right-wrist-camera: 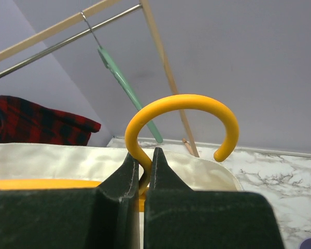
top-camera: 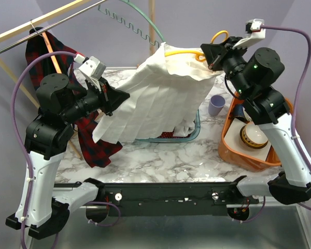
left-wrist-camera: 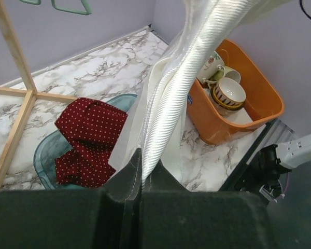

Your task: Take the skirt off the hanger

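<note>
Your right gripper [right-wrist-camera: 145,162] is closed on the neck of the yellow plastic hanger [right-wrist-camera: 181,101], far right. Your left gripper [left-wrist-camera: 140,158] pinches the edge of the white pleated skirt [top-camera: 160,98], which hangs between them above the middle of the marble table [top-camera: 145,158]. Pull the skirt left and near, slowly, while drawing the hanger out of it.

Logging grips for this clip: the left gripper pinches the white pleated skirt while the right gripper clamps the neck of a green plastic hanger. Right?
Not quite. The right gripper clamps the neck of the yellow plastic hanger, as the right wrist view shows; the green hanger hangs on the metal rail behind. The left gripper does pinch the white pleated skirt.
</note>
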Motion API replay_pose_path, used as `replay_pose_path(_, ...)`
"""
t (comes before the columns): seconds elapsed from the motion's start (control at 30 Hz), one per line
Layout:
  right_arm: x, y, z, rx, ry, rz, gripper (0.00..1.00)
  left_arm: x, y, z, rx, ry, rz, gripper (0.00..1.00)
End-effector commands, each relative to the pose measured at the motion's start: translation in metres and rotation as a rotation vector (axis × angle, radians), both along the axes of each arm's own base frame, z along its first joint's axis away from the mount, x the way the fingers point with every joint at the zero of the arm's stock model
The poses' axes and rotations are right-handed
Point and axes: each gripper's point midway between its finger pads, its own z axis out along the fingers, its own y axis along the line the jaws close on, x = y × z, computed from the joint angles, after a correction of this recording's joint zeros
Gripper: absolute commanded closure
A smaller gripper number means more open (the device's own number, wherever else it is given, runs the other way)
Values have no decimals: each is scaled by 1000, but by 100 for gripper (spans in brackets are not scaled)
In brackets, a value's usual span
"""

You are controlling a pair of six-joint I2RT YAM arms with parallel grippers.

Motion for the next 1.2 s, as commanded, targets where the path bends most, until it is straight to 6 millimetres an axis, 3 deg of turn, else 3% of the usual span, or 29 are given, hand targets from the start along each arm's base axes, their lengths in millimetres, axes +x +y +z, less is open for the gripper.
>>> replay_pose_path(0.0, -13, -64, 45, 93, -103, -177, 99, 6, 34, 1, 16, 19, 219, 100)
replay_pose_path(0.27, -32, -72, 65, 177, -147, -148, 99, 12, 38, 0, 3, 31, 260, 100)
replay_pose_path(0.4, -50, -45, 78, 219, -204, 33, 99, 16, 36, 5, -32, 22, 266, 100)
replay_pose_path(0.5, -65, -17, 85, 207, -227, 214, 99, 21, 26, 29, -106, -46, 226, 100)
replay_pose_path(0.67, -97, 16, 96, 207, -268, 473, 99, 40, 10, 47, -198, -36, 197, 100)
replay_pose_path(0.9, -119, 19, 104, 213, -287, 553, 99, 61, 0, 67, -253, -76, 178, 100)
replay_pose_path(1.17, -132, -1, 99, 194, -318, 474, 99, 83, -16, 83, -299, -131, 127, 100)
